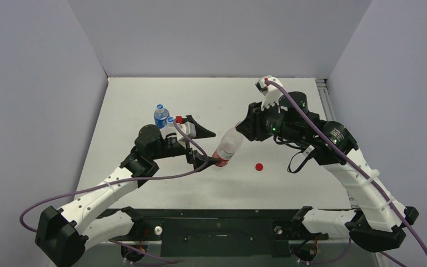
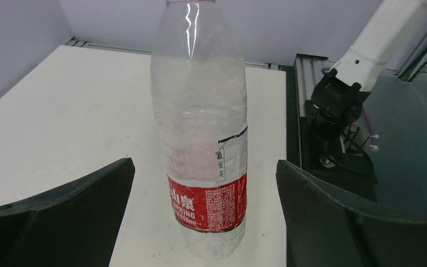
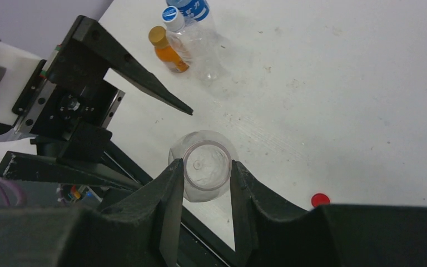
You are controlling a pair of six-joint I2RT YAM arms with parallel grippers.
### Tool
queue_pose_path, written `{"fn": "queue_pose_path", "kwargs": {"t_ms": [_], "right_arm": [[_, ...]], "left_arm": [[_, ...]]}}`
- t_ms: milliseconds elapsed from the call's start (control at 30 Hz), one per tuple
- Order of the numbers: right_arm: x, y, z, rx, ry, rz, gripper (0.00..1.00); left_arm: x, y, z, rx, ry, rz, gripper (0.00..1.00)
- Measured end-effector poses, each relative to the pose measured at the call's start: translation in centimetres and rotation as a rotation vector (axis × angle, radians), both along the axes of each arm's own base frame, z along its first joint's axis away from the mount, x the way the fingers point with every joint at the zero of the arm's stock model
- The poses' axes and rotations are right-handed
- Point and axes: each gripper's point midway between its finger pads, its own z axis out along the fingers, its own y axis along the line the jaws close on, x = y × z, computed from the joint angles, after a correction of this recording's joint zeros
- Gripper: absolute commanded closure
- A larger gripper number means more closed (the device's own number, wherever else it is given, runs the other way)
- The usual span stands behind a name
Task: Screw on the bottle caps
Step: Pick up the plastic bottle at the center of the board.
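Observation:
A clear uncapped bottle with a red label point(image 1: 226, 149) is held above the white table. My right gripper point(image 1: 241, 128) is shut on its open neck point(image 3: 207, 168); both fingers touch the rim. My left gripper point(image 1: 210, 147) is wide open around the bottle's lower body point(image 2: 200, 128), with both fingers point(image 2: 72, 211) apart from it. A red cap point(image 1: 259, 166) lies loose on the table right of the bottle and also shows in the right wrist view point(image 3: 320, 199).
At the back left stand a bottle with a blue label point(image 1: 160, 115), a clear bottle with a blue-and-white cap point(image 3: 173, 15) and a small orange bottle with a gold cap point(image 3: 158, 36). The table's right rail point(image 1: 324, 97) runs beside the right arm.

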Motion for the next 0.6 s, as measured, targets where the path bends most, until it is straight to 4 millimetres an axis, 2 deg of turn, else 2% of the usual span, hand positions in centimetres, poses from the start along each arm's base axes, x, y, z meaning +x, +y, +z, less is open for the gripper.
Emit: {"fn": "queue_pose_path", "kwargs": {"t_ms": [200,467,567,600], "right_arm": [[-2.0,1.8,0.8,0.018,-0.03,0.101,1.0],[-2.9,2.8,2.3,0.032,-0.071,0.152,1.0],[-2.9,2.8,2.7,0.036,-0.087,0.152,1.0],[-2.9,2.8,2.8,0.035,-0.092,0.15,1.0]], "left_arm": [[-1.6,-1.0,0.5,-0.035,0.049,-0.094,0.04],[-2.5,-2.0,-0.9,-0.011,0.112,-0.15,0.0],[-2.5,-2.0,-1.0,-0.01,0.117,-0.153,0.14],[-2.6,-2.0,-1.0,-0.01,0.122,-0.153,0.22]]}}
